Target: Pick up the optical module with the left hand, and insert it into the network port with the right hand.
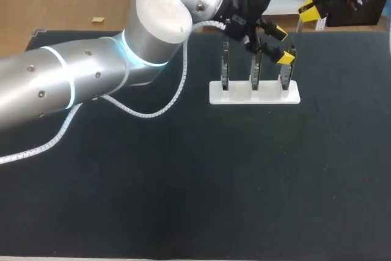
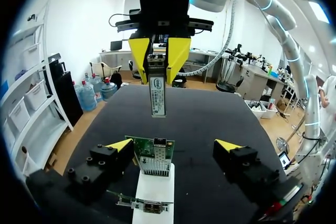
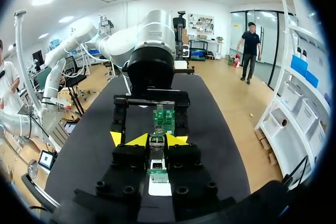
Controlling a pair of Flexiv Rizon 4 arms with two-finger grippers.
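Closest in, the left gripper (image 2: 174, 144) is wide open, its black, yellow-tipped fingers on either side of an upright green circuit board (image 2: 152, 157). The board sits nearer one finger, and I cannot tell whether it touches that tip. It carries a small metal network port (image 2: 159, 142) at its upper edge and stands in a long white plastic holder (image 2: 156, 184) that runs under the gripper. A second green board (image 2: 140, 203) stands in the same holder, further back under the wrist. The head view shows three boards in the holder, in a row.

Straight ahead of the left gripper and higher up, the right gripper (image 2: 157, 61) is clamped on a slim silver metal optical module (image 2: 157, 95). The module juts past its yellow tips toward the board, apart from it.

The holder lies near the back edge of the black-topped bench (image 1: 183, 181). On the near side is a wide stretch of dark top, crossed by the silver left arm (image 1: 73, 80) and its white coiled cable (image 1: 153, 111).
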